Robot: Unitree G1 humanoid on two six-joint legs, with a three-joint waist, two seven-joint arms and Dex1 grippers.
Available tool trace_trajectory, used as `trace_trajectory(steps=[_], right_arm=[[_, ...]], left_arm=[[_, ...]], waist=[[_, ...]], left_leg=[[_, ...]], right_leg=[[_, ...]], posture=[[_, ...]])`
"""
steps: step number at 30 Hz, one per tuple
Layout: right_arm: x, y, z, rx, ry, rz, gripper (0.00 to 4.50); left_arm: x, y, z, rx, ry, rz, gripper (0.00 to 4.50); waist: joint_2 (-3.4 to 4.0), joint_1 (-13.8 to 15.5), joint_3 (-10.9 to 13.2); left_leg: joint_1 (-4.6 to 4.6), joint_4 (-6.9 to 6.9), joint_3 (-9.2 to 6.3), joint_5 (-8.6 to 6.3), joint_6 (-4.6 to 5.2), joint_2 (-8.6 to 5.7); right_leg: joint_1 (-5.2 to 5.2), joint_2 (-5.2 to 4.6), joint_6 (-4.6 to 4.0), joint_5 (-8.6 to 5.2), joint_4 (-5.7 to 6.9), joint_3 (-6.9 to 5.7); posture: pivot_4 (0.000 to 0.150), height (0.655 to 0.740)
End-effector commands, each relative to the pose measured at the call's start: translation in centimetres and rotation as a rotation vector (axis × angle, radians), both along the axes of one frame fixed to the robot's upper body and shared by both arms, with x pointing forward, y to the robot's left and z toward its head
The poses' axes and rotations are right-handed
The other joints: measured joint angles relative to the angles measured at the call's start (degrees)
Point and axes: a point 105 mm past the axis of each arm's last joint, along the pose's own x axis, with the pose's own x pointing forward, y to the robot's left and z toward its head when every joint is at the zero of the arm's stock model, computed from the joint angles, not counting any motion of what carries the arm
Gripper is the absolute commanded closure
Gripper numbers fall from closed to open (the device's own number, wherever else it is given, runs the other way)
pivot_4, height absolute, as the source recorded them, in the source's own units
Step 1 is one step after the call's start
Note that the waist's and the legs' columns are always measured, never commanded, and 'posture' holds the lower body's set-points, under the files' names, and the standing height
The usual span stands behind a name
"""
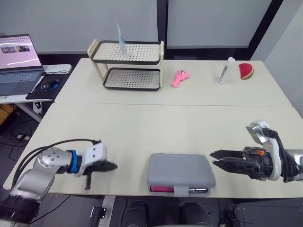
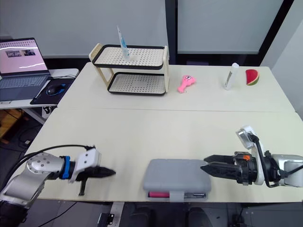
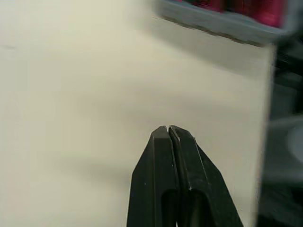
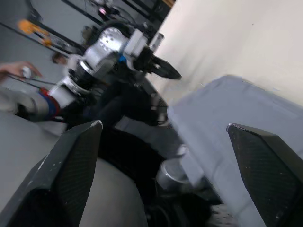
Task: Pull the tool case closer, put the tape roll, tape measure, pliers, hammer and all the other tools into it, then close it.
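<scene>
Left eye view shows right gripper (image 1: 211, 157) levelled at tool case (image 1: 180, 171), fingers (image 1: 226, 153) spread.

From where I stand, the tool case (image 1: 180, 171) lies at the near edge of the counter (image 1: 142, 123), with bare surface open to either side and behind it. Along the far side stand a rack (image 1: 132, 79), pink toy (image 1: 180, 78), white tube (image 1: 226, 71) and watermelon slice (image 1: 246, 71), well apart from the case.
</scene>
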Motion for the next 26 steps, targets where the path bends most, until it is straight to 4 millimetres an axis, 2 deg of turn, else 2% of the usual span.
trace_trajectory(steps=[1, 3, 5, 13, 14, 26], right_arm=[[3.6, -2.9, -0.2, -0.289, -0.338, -0.175, 0.0], [4.9, -5.2, -1.6, -0.493, -0.489, -0.185, 0.0], [5.7, -6.9, -2.8, -0.604, -0.584, -0.17, 0.0], [7.8, -9.2, -4.7, -0.651, -0.696, -0.204, 0.0], [7.9, -9.4, -4.8, -0.648, -0.698, -0.208, 0.0], [7.6, -10.9, -5.8, -0.631, -0.645, -0.275, 0.0]], left_arm=[[2.0, 1.4, 1.6, -0.05, -0.136, 0.103, 3.84], [2.7, 1.5, 2.1, -0.07, -0.186, 0.113, 3.32], [3.3, 1.3, 2.5, -0.094, -0.217, 0.122, 2.7], [5.0, 1.8, 2.9, -0.116, -0.28, 0.184, 0.19], [5.2, 1.7, 3.0, -0.122, -0.285, 0.19, 0.02], [6.8, 3.0, 2.9, -0.021, -0.415, 0.302, 0.02]], waist=[[-0.32, 0.11, 0.02], [-0.41, 0.13, 0.05], [-0.46, 0.14, 0.08], [-0.44, 0.12, 0.09], [-0.44, 0.13, 0.09], [-0.43, 0.28, 0.08]], left_leg=[[-0.01, 0.02, -0.02, 0.0, 0.0, 0.0], [-0.04, 0.03, 0.06, 0.01, -0.01, -0.02], [-0.06, 0.04, 0.22, 0.01, -0.02, -0.06], [-0.04, 0.09, 0.33, 0.04, -0.05, 0.03], [-0.04, 0.09, 0.35, 0.04, -0.05, 0.03], [-0.04, 0.13, 0.34, 0.04, -0.05, 0.02]], right_leg=[[-0.01, 0.02, 0.0, 0.0, 0.01, -0.01], [-0.07, 0.03, 0.02, -0.01, 0.0, -0.09], [-0.15, -0.02, 0.02, -0.01, -0.01, -0.04], [-0.26, 0.0, 0.01, 0.0, 0.14, 0.01], [-0.27, 0.0, 0.01, 0.0, 0.13, 0.02], [-0.24, -0.04, 0.0, 0.0, 0.14, 0.01]], posture=[[0.15, 0.74], [0.15, 0.74], [0.15, 0.74], [0.15, 0.74], [0.15, 0.74], [0.15, 0.74]])
